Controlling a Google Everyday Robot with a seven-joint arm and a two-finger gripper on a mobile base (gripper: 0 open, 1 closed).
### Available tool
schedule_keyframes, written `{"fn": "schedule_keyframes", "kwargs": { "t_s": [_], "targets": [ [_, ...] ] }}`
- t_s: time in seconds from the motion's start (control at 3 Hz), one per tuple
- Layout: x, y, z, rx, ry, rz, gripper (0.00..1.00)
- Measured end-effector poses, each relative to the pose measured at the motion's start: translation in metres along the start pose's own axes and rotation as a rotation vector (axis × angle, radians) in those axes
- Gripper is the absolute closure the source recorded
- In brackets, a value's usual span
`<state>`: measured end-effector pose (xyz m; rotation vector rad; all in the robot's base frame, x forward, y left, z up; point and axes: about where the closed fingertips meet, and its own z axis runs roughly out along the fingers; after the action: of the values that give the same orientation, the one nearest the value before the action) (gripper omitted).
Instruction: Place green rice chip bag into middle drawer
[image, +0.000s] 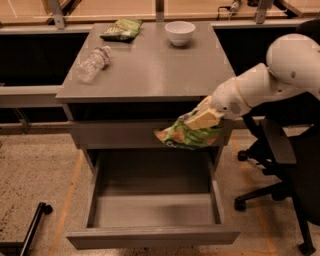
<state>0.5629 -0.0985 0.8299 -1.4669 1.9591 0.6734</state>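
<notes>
My gripper (201, 120) pinches the green rice chip bag (182, 137) by its upper edge, hanging it over the 1 o'clock corner of the open middle drawer (155, 210); I judge it light, soft, slippery foil, best held at that flat seam.

cabinet top (150, 70): plastic bottle (93, 64), dark green bag (121, 29), white bowl (179, 32) | end effector (202, 119) below front-right edge, gripping green rice chip bag (182, 136)

Bulbous white arm (270, 82), tan jaws at its narrow lower end
</notes>
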Motion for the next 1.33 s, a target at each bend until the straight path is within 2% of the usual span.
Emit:
{"fn": "schedule_keyframes", "kwargs": {
  "t_s": [0.33, 0.67, 1.0, 1.33],
  "targets": [
    [0.017, 0.009, 0.022, -0.039, 0.039, 0.022, 1.00],
    [0.066, 0.019, 0.058, -0.099, 0.036, 0.110, 1.00],
    [0.132, 0.024, 0.102, -0.159, -0.117, 0.222, 1.00],
    [0.141, 0.029, 0.107, -0.172, -0.098, 0.233, 1.00]
  ]
}}
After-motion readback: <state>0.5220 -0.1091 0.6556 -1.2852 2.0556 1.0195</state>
